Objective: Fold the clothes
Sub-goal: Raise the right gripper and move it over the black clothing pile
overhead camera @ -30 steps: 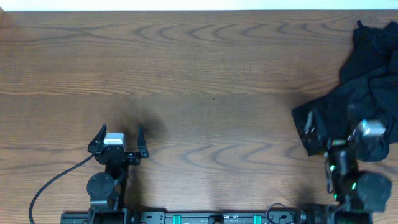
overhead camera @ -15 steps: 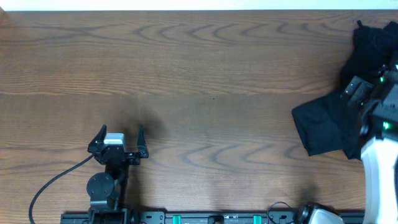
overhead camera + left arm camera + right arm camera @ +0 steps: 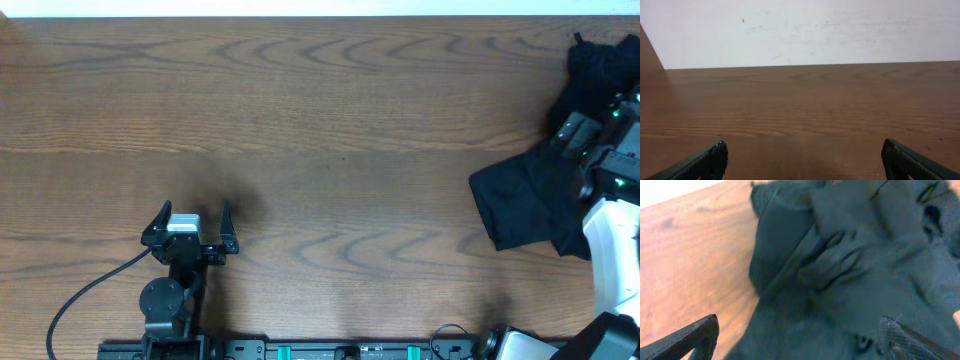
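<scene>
Brown wood worktop (image 3: 320, 100), black clothes (image 3: 520, 205) bunched far right; right gripper (image 3: 800, 337) spread wide over them, left gripper (image 3: 195, 212) spread too.

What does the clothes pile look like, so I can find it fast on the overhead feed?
Start at the brown wooden table and go to its right edge, where the right arm reaches in. There lies the clothes pile, a crumpled black heap of soft fabric. Nothing else is dark and wrinkled; the arm above is hard and partly white.
</scene>
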You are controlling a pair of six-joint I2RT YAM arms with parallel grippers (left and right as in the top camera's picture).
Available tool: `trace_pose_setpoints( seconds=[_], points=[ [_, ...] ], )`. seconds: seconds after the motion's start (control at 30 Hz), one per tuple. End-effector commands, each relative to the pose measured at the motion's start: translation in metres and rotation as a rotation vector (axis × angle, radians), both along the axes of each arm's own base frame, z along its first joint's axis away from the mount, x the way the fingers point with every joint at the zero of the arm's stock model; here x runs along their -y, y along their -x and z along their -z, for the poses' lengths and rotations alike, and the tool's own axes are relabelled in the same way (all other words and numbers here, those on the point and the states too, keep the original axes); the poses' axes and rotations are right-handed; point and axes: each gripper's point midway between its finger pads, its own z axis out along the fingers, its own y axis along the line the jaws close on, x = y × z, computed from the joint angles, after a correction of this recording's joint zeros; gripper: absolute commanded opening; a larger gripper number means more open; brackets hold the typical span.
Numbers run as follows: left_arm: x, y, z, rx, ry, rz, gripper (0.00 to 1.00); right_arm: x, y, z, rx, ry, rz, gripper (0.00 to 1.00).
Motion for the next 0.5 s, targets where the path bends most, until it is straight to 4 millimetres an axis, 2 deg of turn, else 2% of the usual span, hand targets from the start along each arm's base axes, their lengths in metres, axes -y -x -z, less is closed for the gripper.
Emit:
trace_pose_setpoints(
  seconds=[0.0, 0.2, 0.37, 0.47],
  points=[
    [0.001, 0.001, 0.016, -0.051, -0.007, 0.010, 0.98, 0.017, 0.004, -0.018, 0.036, 0.030, 0.035, 0.99],
    [0.001, 0.001, 0.016, -0.051, -0.007, 0.010, 0.98, 0.053, 0.024, -0.021, 0.047, 0.044, 0.139, 0.99],
    [0.001, 0.001, 0.016, -0.051, -0.007, 0.010, 0.98, 0.072, 0.022, -0.037, 0.127, 0.062, 0.098, 0.98],
    [0.001, 0.001, 0.016, -0.051, -0.007, 0.010, 0.98, 0.081, 0.023, -0.033, 0.117, 0.069, 0.077, 0.96]
  ],
)
